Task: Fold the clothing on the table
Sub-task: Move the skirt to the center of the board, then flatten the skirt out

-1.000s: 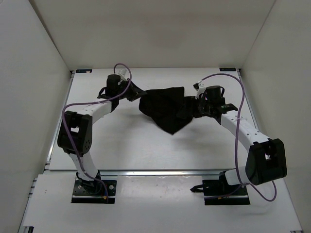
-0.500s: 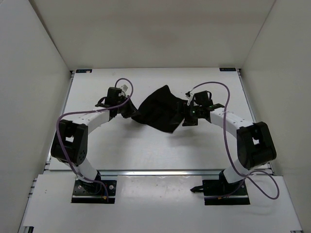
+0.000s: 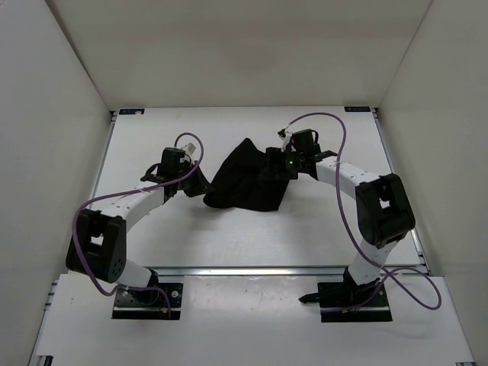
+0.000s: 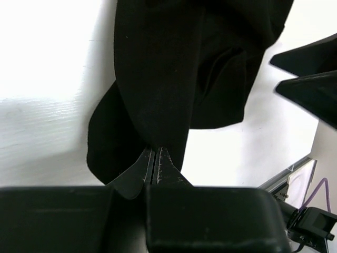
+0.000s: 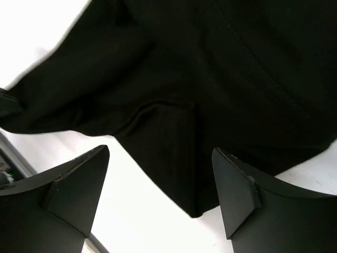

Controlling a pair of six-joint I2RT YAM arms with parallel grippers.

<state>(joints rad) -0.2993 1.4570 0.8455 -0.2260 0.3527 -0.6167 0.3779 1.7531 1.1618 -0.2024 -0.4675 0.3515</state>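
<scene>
The clothing [image 3: 245, 181], limp and black, lies bunched on the middle of the white table [image 3: 145, 141]. My left gripper [image 3: 200, 183] is at its left edge, shut on a pinch of the fabric. In the left wrist view the closed jaws [image 4: 155, 151] bite the cloth [image 4: 174, 63], which hangs away from them. My right gripper [image 3: 276, 168] is over the garment's right edge, open. The right wrist view shows its fingers [image 5: 79, 184] wide apart, with a corner of the cloth [image 5: 174, 132] lying between them, untouched by either finger.
White walls stand close on the left, right and far sides. An aluminium rail [image 3: 252, 269] runs along the table's near edge. Small black brackets [image 3: 131, 111] sit at the far corners. Purple cables [image 3: 335, 126] loop above both arms.
The left gripper has pulled the clothing nearer and slightly left, bunching it. The right gripper has swung left along the cloth's far right edge, and its jaws have narrowed a little.
</scene>
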